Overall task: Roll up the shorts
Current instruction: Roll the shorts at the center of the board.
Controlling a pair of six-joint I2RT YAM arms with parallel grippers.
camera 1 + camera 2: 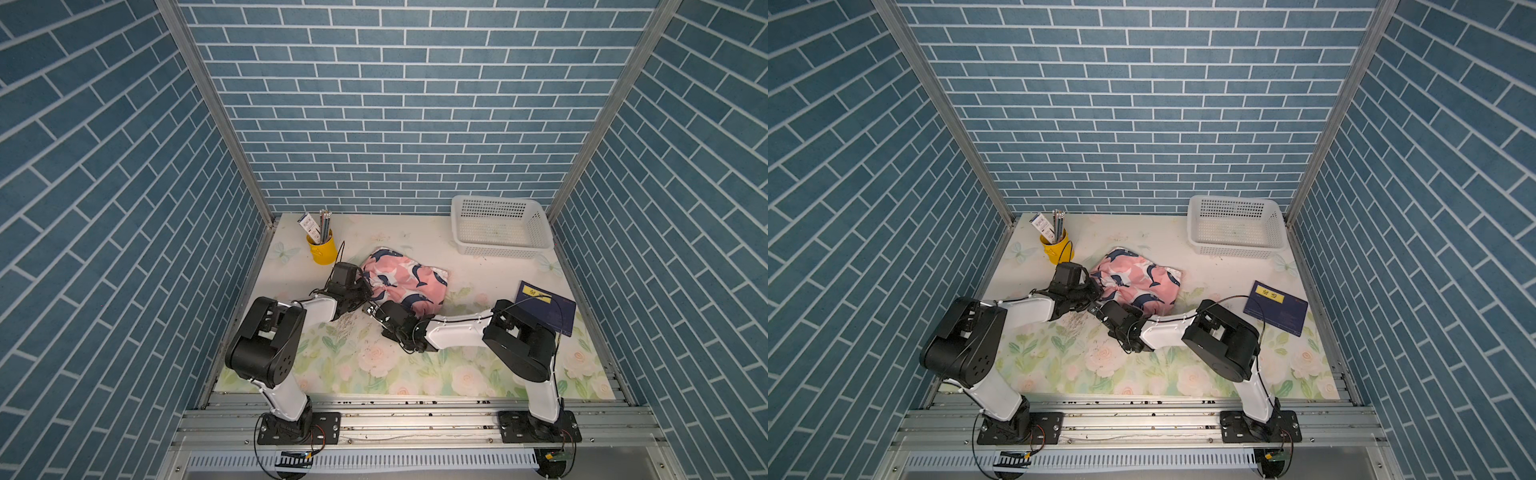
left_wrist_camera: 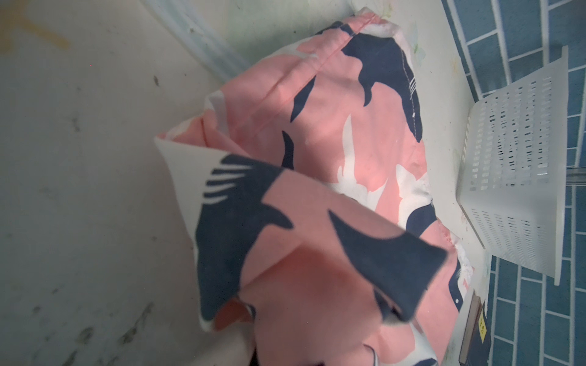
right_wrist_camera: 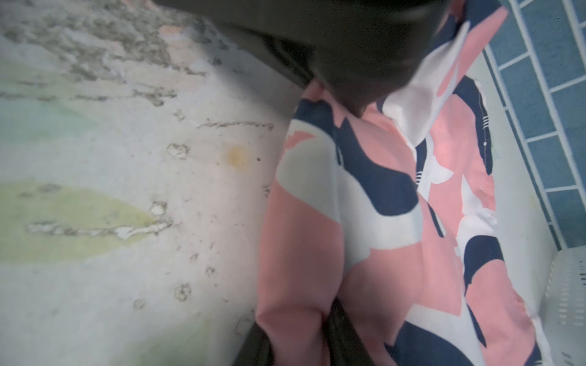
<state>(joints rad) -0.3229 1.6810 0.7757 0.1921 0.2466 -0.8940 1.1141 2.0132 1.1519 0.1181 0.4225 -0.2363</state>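
Cup (image 1: 322,250): yellow, at the far left of the mat (image 1: 374,365), with pencils (image 1: 325,224) and a white packet (image 1: 308,226) standing in it. It shows in both top views only and sits near the shorts (image 1: 405,282) without touching them.

Left gripper (image 1: 367,291): just right of the cup, at the shorts' left edge, closed tight on a pinch of cloth. The top views show the cloth puckering to that point. The left wrist view shows cloth (image 2: 333,158), draped right up to the lens.

Right gripper (image 1: 376,309): just beside the left gripper, on the near side. The right arm (image 1: 457,334) hides the shorts' near hem in both top views. The right wrist view shows dark fingers (image 3: 341,332) with a pink fold lying between them. Whether they press together on it I cannot tell. The left gripper (image 3: 364,47) shows there as a dark blur.

Shorts: pink with navy-and-white sharks, a rumpled heap mid-mat, toward the back.

Basket (image 1: 498,232): white, in the far right corner, well apart from the shorts. The left wrist view shows its side wall (image 2: 513,164).

Booklet (image 1: 546,307): navy with a yellow label, lying flat at the right edge, its near corner hidden by the right arm's elbow.
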